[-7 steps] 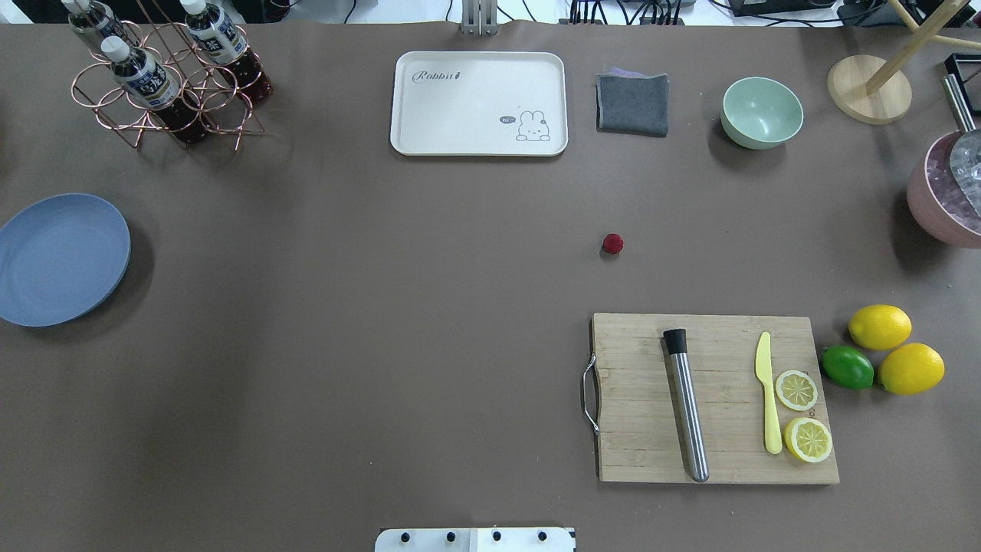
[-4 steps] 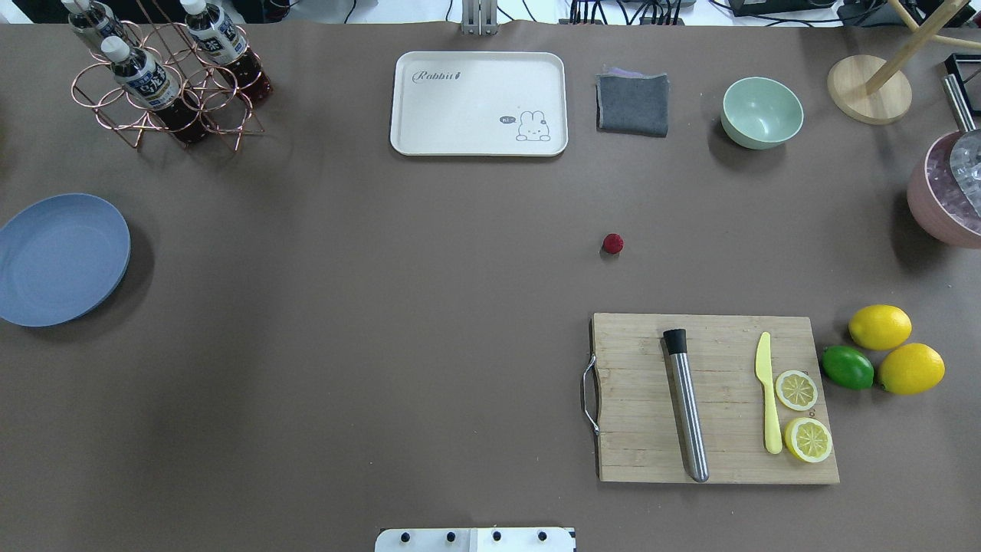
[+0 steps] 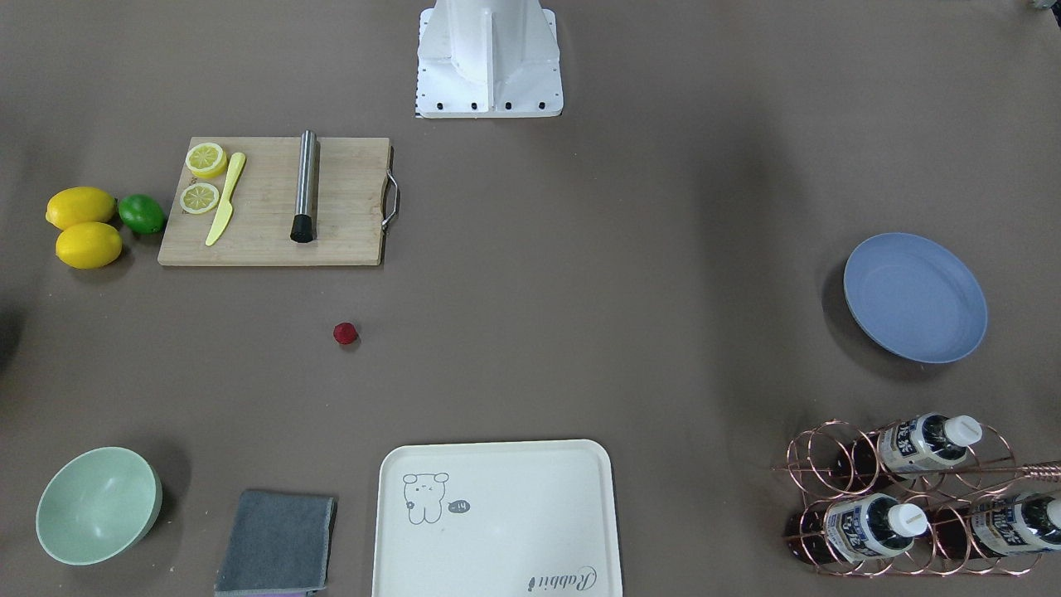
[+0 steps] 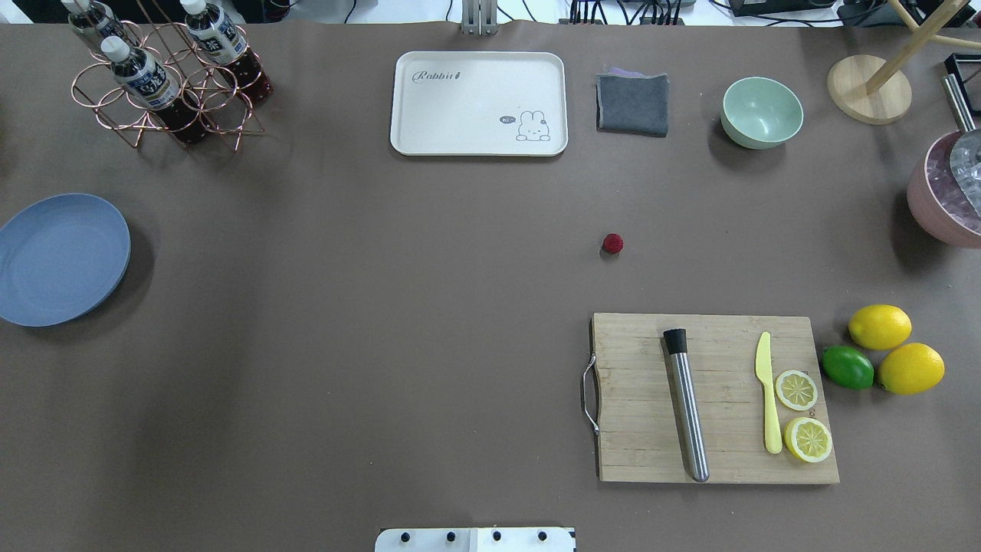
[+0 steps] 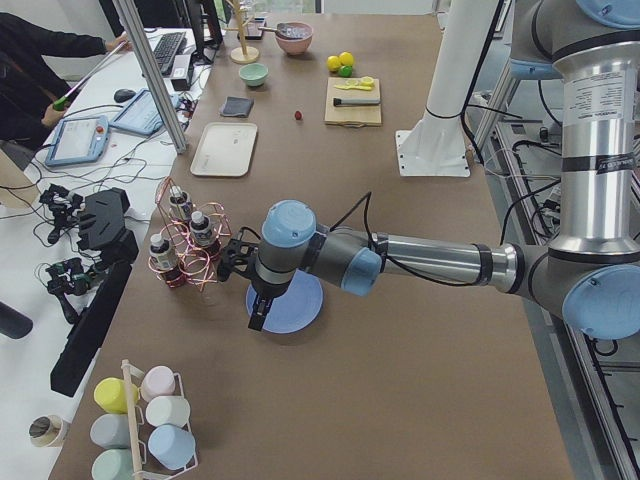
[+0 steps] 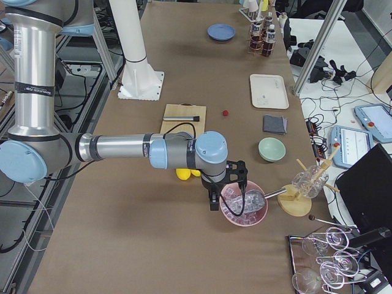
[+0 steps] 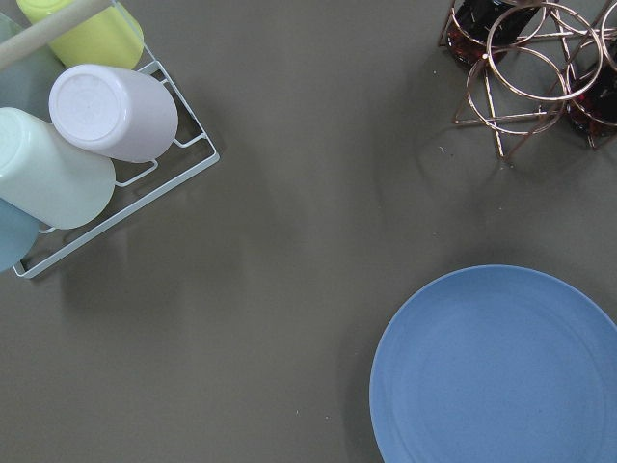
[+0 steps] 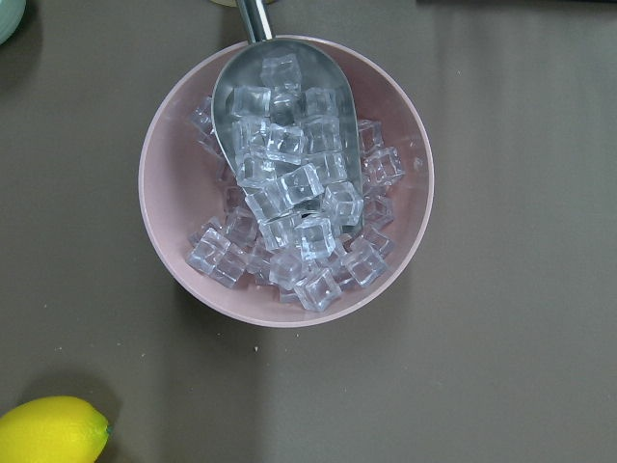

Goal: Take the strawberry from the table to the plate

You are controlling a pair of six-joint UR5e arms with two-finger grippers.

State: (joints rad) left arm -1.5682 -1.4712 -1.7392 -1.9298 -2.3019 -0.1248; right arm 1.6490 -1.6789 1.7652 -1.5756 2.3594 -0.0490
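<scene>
Strawberry (image 4: 612,244) sits alone on bare desk (image 4: 383,307), in the robot's right half, just beyond the cutting board (image 4: 636,429). It is roundish, with no long axis to line up on.

Right arm (image 6: 184,152) hangs over the pink bowl (image 8: 159,193) of ice at the desk's right end. By my judgement it is the nearer arm, with the fruit lying toward the desk's middle from it.

Left arm (image 5: 300,245) hangs by the plate (image 4: 61,259) at the far left edge, well apart from the fruit.

Right jaws and left jaws: both spread wide.

The approach looks open. Lemons (image 4: 880,326) and lime (image 4: 848,367) lie off to the side. The bottle rack (image 4: 165,84) stands near the plate.
</scene>
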